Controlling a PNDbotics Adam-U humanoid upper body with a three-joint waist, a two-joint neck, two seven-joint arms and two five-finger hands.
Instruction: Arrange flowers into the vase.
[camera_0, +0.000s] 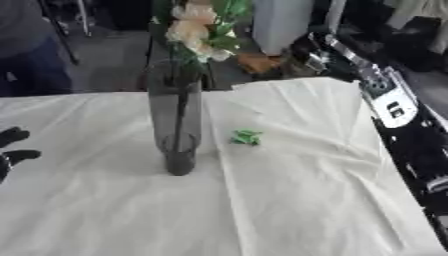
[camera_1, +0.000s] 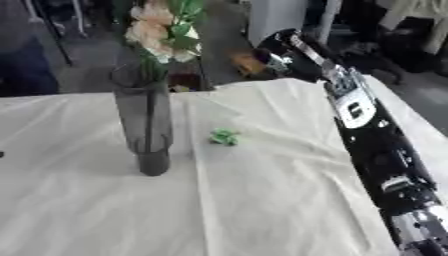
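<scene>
Pale flowers (camera_0: 199, 27) stand in the dark vase (camera_0: 178, 120). A green scrap (camera_0: 247, 136) lies at its three o'clock. The left hand (camera_0: 10, 147) rests at nine o'clock, fingers spread; the right hand's fingers cannot be told.

We see soft, even light on the pale tablecloth (camera_0: 289, 200), brightest at centre. The vase (camera_0: 178, 120) casts a faint shadow. Everything looks blurred; the upper background is dim.

No readable text.
Dark marks on the right arm's white panel (camera_0: 395, 109) too blurred to read; nothing else lettered.
</scene>
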